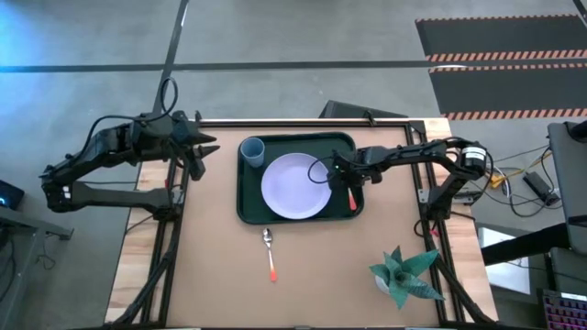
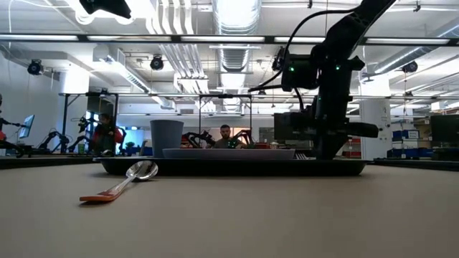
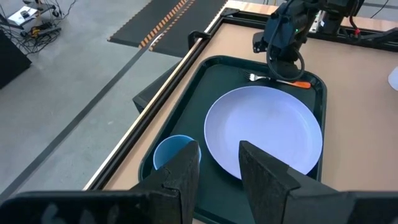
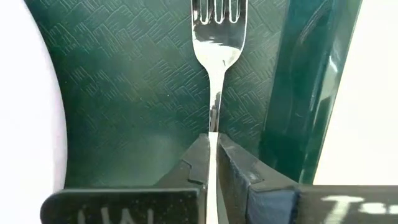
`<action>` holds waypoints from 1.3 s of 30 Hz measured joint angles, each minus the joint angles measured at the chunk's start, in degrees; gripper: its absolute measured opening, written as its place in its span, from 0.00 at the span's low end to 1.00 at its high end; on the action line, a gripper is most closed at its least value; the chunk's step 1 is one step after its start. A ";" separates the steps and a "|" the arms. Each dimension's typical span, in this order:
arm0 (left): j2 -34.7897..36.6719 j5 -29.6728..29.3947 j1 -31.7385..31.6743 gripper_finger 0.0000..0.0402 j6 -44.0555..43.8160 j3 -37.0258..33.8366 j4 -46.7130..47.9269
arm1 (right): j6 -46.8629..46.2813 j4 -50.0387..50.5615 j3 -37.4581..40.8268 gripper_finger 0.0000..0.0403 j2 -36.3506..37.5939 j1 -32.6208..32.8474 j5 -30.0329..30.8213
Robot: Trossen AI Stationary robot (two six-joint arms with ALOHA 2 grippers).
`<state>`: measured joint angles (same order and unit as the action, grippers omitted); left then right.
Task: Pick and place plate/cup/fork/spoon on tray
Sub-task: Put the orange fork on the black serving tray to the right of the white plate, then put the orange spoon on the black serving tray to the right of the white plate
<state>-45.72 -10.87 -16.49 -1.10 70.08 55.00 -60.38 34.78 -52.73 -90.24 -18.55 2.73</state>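
The dark green tray [image 1: 341,142] lies at the table's middle far side. The pale plate [image 1: 295,186] lies flat in it, and the blue cup [image 1: 252,151] stands upright in its far left corner. My right gripper [image 1: 348,179] is over the tray's right strip, shut on the fork [image 4: 216,37], which lies between the plate and the tray's right rim [image 4: 298,93], tines toward the far side. The spoon [image 1: 270,252] lies on the table near the tray, bowl toward it. My left gripper [image 3: 221,168] is open and empty, raised at the table's far left. My right gripper pinches the fork's thin metal neck [image 4: 214,121], below the tines, between its two fingers. The fingers point down from above. The fork lies level along the tray's right side, its orange handle [image 3: 301,84] sticking out toward the near side. I cannot tell whether it rests on the tray floor.
A potted succulent [image 1: 404,275] stands at the table's near right. Bare table lies around the spoon and to the tray's left. People [image 2: 228,136] show in the room beyond the table.
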 joint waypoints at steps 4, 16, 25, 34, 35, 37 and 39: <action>0.12 0.02 0.00 0.24 0.00 0.00 0.00 | 0.00 -0.27 -0.28 0.06 0.00 0.02 0.25; 0.12 0.07 0.00 0.24 0.00 0.00 0.04 | 0.89 -0.33 -0.37 0.07 0.88 0.02 0.35; -0.16 0.70 0.04 0.24 0.45 0.02 7.38 | 0.42 -0.85 -0.39 0.07 10.20 0.42 0.35; 0.30 21.91 1.74 0.01 -1.97 -11.22 11.34 | 0.59 -0.83 -0.43 0.07 23.13 0.92 5.36; 0.48 22.58 2.41 0.01 -2.95 -13.35 10.91 | 0.59 -0.83 -0.43 0.07 24.23 0.95 5.95; 0.73 22.66 4.10 0.00 -5.27 -17.94 10.03 | 0.87 -0.83 -0.43 0.07 26.01 1.05 6.73; 1.29 22.75 6.63 0.00 -7.85 -22.38 7.28 | 1.91 -0.83 -0.43 0.07 27.19 1.05 6.83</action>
<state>-44.43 11.87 -9.86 -8.95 47.70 62.28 -58.47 33.95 -53.17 -63.05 -17.50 9.55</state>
